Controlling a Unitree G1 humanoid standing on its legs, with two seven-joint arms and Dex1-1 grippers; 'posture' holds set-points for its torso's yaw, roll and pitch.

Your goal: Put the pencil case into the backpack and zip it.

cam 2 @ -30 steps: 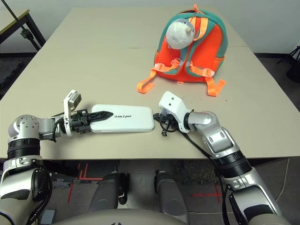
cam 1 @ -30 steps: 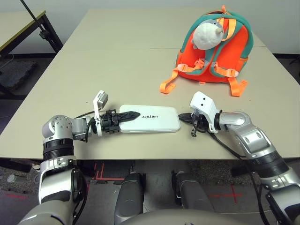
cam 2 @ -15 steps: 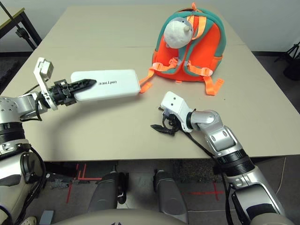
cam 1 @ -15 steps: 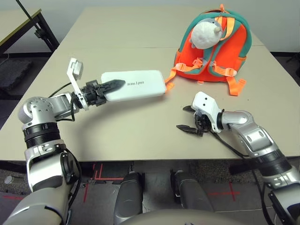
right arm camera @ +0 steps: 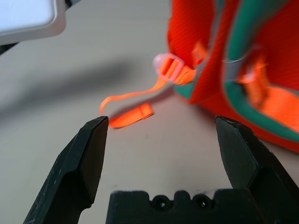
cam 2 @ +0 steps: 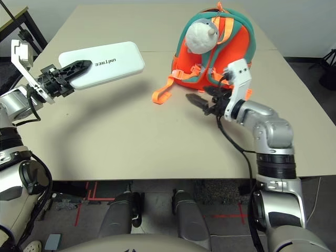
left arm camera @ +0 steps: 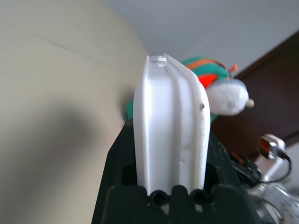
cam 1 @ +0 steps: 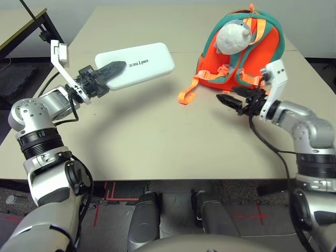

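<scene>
From the head views, we hold the pencil case by one end in our left hand, lifted above the table; the backpack lies well apart, nothing packed or zipped.

Left wrist view: the case is clamped edge-on between both fingers.

Right wrist view: our right hand gapes wide, empty, near the backpack's strap.

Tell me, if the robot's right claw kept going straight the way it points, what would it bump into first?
Probably the backpack: the right gripper, jaws wide open, points at its lower edge and an orange strap.
</scene>
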